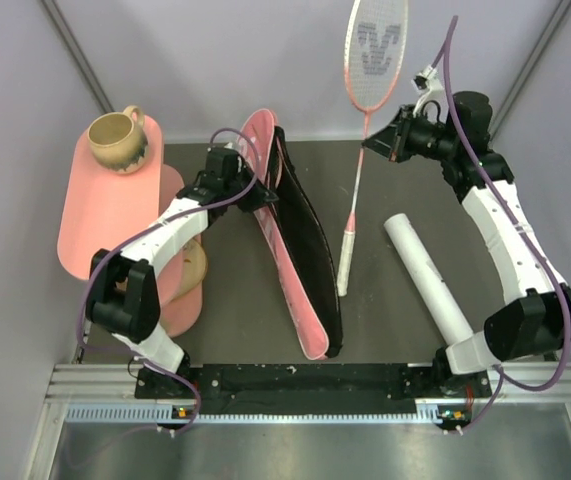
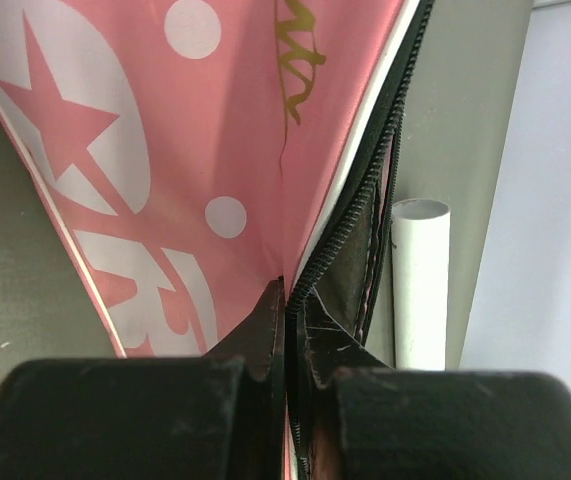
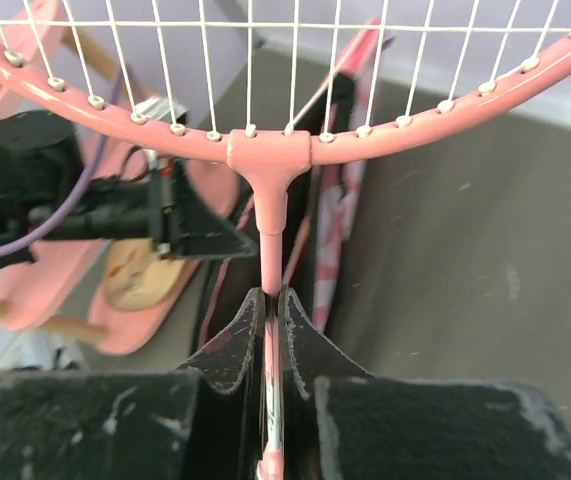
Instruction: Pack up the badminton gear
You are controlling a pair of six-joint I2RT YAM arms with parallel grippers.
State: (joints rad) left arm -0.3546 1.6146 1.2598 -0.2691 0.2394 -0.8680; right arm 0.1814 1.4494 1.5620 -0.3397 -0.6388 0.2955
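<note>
Far centre-left on the dark table point(image 1: 385, 330), the left gripper point(image 1: 252, 190) meets the far end of the pink bag point(image 1: 300, 250).
- Left wrist view: fingers point(image 2: 255, 335) pressed together, no gap visible. They pinch the bag's edge just beside the black zipper.
- Pink panel with white lettering and dots spreads away from the pinch, on the left of that view.
- Bag stands on its long edge, running from far centre to near centre. Its mouth is open, with the black lining facing right.

Far right, the right gripper point(image 1: 373, 147) holds the pink-framed racket point(image 1: 375, 50).
- Right wrist view: both fingers point(image 3: 233, 345) clamp the thin pink shaft just below the T-joint of the frame. The jaws are narrowed to the shaft's width.
- Racket head lies beyond the gripper, against the far wall. The white handle points toward the near side and ends between bag and tube.
- Cannot tell whether the handle end touches the table.

Right of the racket handle, the long white tube point(image 1: 430, 275) lies flat on the table. It is angled from centre toward the near right and is apart from both grippers.

Left side: a pink tiered stand point(image 1: 100, 215) with a tan mug point(image 1: 118, 140) upright on its top tier.
</note>
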